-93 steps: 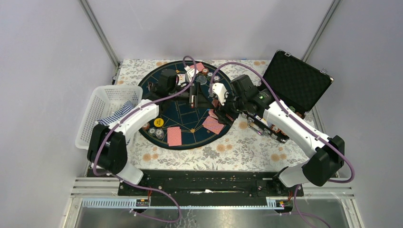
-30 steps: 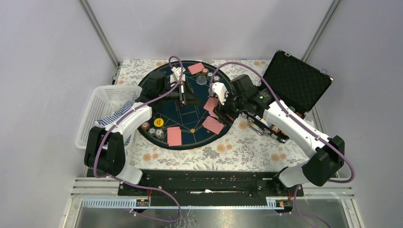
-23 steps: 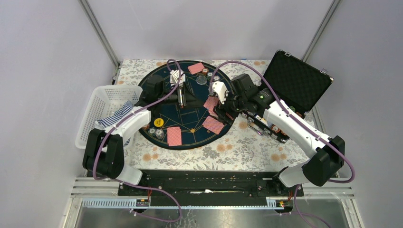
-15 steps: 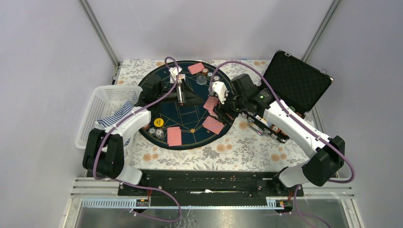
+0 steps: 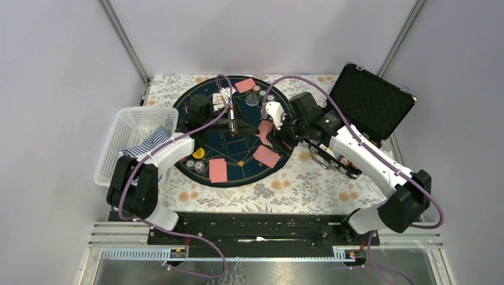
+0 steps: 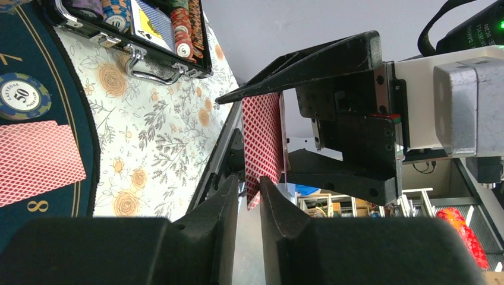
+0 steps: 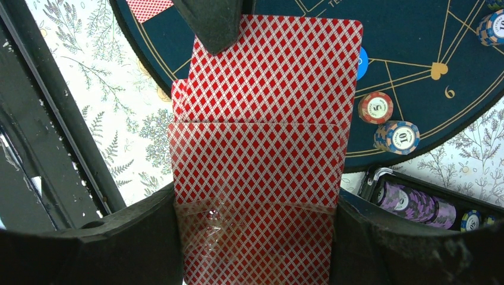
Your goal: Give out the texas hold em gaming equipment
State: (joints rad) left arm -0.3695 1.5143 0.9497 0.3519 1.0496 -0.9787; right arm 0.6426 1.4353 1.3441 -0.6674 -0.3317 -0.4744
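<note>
Card stack (image 7: 261,178), red backs toward the wrist cam, is clamped edge-to-edge between the fingers of the R gripper (image 7: 258,237). It is held in the air above the mat (image 5: 238,157), prob. so single cards can be drawn off w/o scraping the felt. One top card (image 7: 273,65) is pushed out beyond the R fingertips, offset from the rest, presumably so it can be taken alone. L gripper (image 6: 249,190) is set opposite, tip to tip w/ the R one. Its fingers are a thin slit apart w/ that card's corner in the slit, but whether the card is pinched can't be told. Below & beyond the R gripper, dealt cards (image 5: 218,170), chips (image 7: 375,107) & a blue button (image 7: 362,61) are laid out near the mat's rim, approx. one lot per seat. More chips are kept in the open case (image 5: 368,101) on the R gripper's outer side. Mat is spread on a floral cloth (image 5: 297,184). A white basket (image 5: 113,148) is parked out past the L arm's outer side. Cell is enclosed by grey walls & an alu frame.
</note>
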